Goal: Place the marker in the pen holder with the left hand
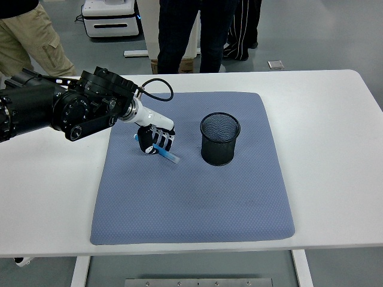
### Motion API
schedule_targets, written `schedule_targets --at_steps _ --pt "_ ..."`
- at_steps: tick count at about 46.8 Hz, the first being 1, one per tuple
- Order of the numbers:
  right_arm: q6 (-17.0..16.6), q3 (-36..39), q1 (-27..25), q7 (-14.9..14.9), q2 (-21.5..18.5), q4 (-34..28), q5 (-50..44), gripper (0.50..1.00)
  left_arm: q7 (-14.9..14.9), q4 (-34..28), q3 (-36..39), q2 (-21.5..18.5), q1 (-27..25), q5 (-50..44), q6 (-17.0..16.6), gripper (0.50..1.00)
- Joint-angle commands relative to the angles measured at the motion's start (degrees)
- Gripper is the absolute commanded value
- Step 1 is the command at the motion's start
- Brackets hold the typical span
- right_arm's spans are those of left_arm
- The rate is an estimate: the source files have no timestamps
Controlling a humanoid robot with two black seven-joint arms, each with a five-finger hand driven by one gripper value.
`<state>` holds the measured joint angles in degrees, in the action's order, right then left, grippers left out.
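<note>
Left hand [153,140]: clenched around the marker, over the upper-left part of the mat, at about 9 o'clock from the holder and near it but apart.
Fingers [161,139]: white-tipped, curled over the marker's upper part.
Marker [167,155]: blue, held in the left hand; its free end sticks out of the fist toward 4 o'clock, slanting down toward the mat. Whether the tip touches the mat cannot be told.
Holder [219,139]: black mesh cup, upright on the mat a little right of and above the mat's centre, open mouth up; what lies inside cannot be made out.
Mat [191,197]: blue-grey, squarish with rounded corners, flat on the middle of the table; holder stands on it.
Left arm [66,107]: black, bulky, coming in from the left edge at about 10 o'clock of the mat, with a white wrist section and a black cable looping above it.
Table [335,155]: white, near edge along the bottom.
Right hand: not in view.
People [179,30]: legs of several persons standing beyond the far edge at 12 o'clock; one in tan trousers at 11 o'clock.
Floor: grey, with a white machine base at the top left.
</note>
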<state>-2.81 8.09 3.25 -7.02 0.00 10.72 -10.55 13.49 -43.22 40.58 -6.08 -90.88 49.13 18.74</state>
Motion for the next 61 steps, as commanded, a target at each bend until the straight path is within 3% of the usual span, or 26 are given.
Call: schedule_targets --at_steps 1,61 --pt "0.0 0.0 0.0 0.1 0.0 0.0 0.0 1.000 0.0 0.0 0.0 0.0 0.1 0.0 -0.7 0.500" --pt "0.0 0.0 0.0 0.0 0.0 0.0 0.0 1.000 -2.2 1.3 -0.1 0.7 0.4 0.0 -4.1 0.500"
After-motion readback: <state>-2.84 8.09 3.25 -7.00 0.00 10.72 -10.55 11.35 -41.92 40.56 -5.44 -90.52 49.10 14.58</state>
